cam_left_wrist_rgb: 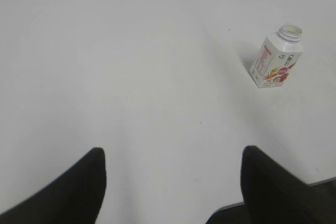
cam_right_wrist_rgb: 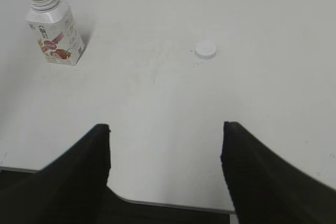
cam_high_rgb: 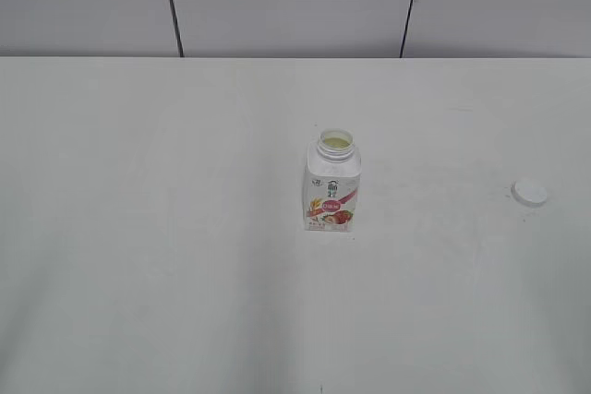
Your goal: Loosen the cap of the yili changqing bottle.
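The yili changqing bottle [cam_high_rgb: 332, 182] stands upright near the middle of the white table, its wide neck open with no cap on it. It also shows in the left wrist view [cam_left_wrist_rgb: 276, 56] and in the right wrist view [cam_right_wrist_rgb: 52, 29]. The white cap [cam_high_rgb: 529, 193] lies flat on the table to the bottle's right, well apart from it, and shows in the right wrist view [cam_right_wrist_rgb: 205, 49]. My left gripper [cam_left_wrist_rgb: 173, 156] is open and empty, near the table's front edge. My right gripper [cam_right_wrist_rgb: 165, 129] is open and empty, also near the front edge. Neither arm shows in the exterior view.
The white table [cam_high_rgb: 166, 228] runs back to a grey panelled wall [cam_high_rgb: 286, 2]. The table's front edge shows in both wrist views.
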Robot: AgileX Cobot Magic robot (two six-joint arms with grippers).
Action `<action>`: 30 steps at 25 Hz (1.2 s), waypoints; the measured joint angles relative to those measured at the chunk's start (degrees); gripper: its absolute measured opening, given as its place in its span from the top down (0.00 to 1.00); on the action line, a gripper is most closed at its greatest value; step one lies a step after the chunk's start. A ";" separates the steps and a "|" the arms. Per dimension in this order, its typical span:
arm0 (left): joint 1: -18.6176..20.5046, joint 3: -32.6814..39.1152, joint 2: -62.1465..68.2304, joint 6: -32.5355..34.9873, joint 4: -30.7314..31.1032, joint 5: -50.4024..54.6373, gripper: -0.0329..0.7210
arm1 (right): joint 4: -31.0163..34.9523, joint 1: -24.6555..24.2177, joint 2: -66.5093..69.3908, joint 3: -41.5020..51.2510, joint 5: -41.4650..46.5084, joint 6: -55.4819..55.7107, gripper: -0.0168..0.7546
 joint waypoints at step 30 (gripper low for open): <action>10.64 0.00 0.00 0.00 -0.37 0.00 0.31 | -4.89 0.00 0.00 -0.05 0.00 -0.91 0.29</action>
